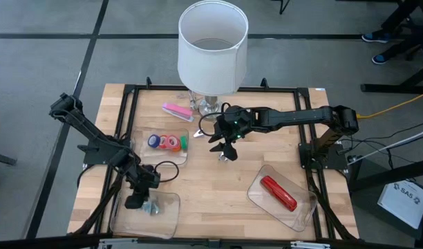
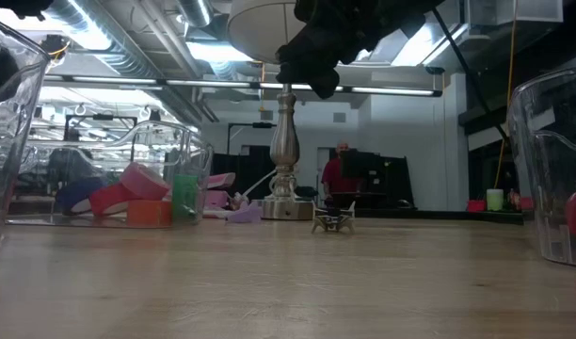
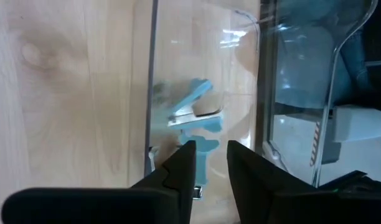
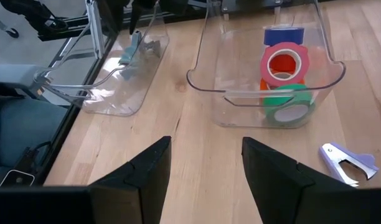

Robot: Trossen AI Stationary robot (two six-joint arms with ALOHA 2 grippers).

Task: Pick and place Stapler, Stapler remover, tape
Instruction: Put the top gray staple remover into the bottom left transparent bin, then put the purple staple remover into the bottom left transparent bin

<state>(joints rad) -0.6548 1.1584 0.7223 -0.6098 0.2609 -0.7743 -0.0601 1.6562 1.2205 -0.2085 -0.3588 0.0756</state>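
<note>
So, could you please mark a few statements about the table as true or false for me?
1. The red stapler lies in a clear container. True.
2. The tape rolls lie loose on the wood. False: they sit in another clear container.
3. The right gripper holds a staple remover. False: it is open and empty; the lavender staple remover lies on the table.
4. A pink stapler lies on the table beside the lamp. True.

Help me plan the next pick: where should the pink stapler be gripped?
Grip the pink stapler across its narrow mid-body, coming straight down from above. It lies flat on the table with both long sides free, while the lamp base probably crowds one end.
</note>
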